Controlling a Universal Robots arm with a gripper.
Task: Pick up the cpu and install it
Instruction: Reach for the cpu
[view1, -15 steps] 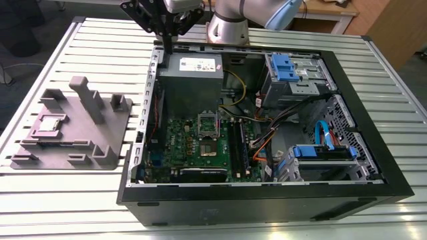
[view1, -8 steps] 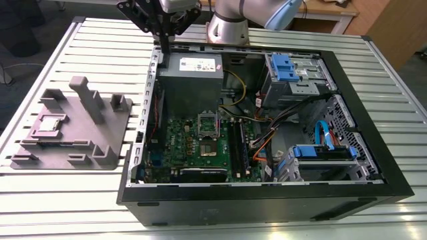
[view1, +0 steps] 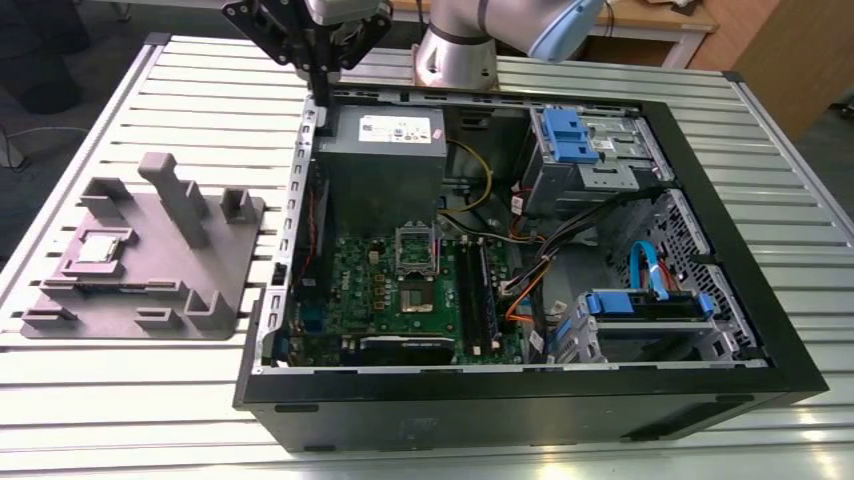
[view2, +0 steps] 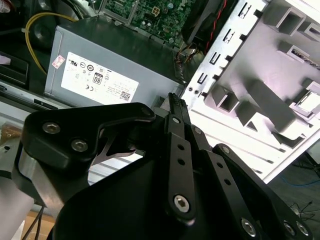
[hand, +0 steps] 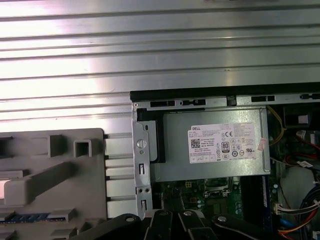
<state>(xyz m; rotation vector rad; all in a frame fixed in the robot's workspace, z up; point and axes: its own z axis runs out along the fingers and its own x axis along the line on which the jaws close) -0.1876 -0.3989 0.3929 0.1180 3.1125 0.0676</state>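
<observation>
Both jaws were pressed together, empty, over the case (view1: 534, 385) rim; the cpu (view1: 104, 248) lay well apart on the grey fixture (view1: 230, 255).

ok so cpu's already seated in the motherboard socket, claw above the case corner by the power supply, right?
Not seated. The exterior view shows the cpu lying on the grey fixture outside the case, not in the socket. The claw is above that corner by the power supply.
</observation>
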